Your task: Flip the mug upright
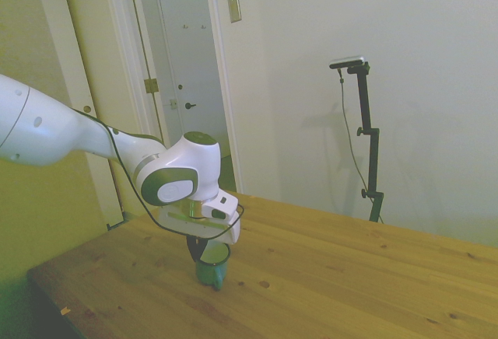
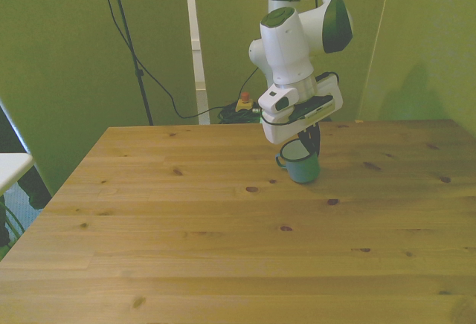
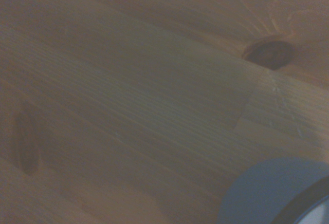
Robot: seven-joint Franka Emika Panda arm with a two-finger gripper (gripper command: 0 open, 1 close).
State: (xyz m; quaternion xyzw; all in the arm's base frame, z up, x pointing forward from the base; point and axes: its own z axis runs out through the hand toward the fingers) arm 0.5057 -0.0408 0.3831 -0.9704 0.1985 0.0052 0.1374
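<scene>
A: Where does the small green enamel mug with the white inside and thin dark rim (image 2: 301,166) sit relative to the edges of the wooden plank table (image 2: 223,250)?

B: In the front view it stands mouth-up on the far half of the table, a little toward the front view's right, nearer the far edge than the near one. Its green loop handle points to the front view's left. In the side view the mug (image 1: 212,265) is well in from every visible edge.

A: How much open room is around it?

B: Bare planks on every side. A broad stretch runs toward the near edge in the front view, and wide strips lie to both the left and the right. The wrist view shows only wood grain, dark knots, and a blurred curve of the mug's wall and rim (image 3: 277,193) at one corner.

A: And the arm?

B: The white Franka arm (image 1: 70,133) reaches out over the table with its wrist bent downward, the hand tilted rather than plumb. The two-finger gripper (image 2: 309,144) hangs directly at the mug's mouth, with one dark finger going down at the rim.

A: Is the pincer clenched on the mug or released?

B: Clenched on the mug, at its rim.
</scene>
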